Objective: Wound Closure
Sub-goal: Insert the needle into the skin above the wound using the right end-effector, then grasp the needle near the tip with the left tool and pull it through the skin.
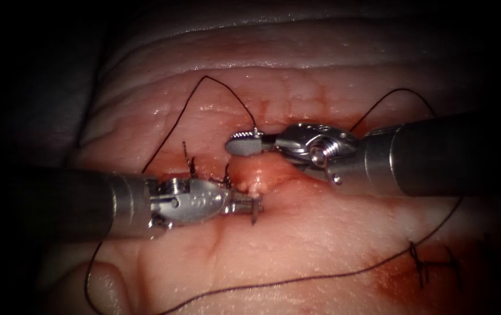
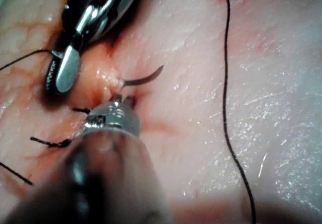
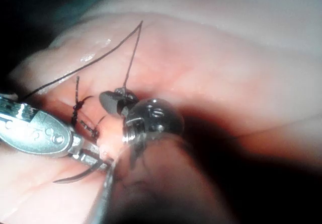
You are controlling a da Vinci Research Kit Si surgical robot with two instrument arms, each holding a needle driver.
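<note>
The curved needle (image 2: 144, 77) passes through a raised fold of tissue (image 1: 257, 175) at the cut. My left tool (image 1: 249, 205) is shut on the part that has come out, behind the tip (image 3: 65, 178), which points free. At the fold's far side my right tool (image 1: 240, 143) is shut on the needle's rear end, where the dark thread (image 1: 215, 81) joins it. From there the thread arches up and runs down to the left. The left tool's jaws (image 2: 123, 100) and the right tool's jaws (image 3: 111, 100) lie close together.
Tied stitches with short cut ends (image 1: 189, 160) stand just left of the fold. Another stitch (image 1: 420, 262) sits at the lower right in red fluid. A long slack strand (image 1: 297, 280) crosses the near tissue and another loop (image 1: 399, 90) rises behind the right shaft.
</note>
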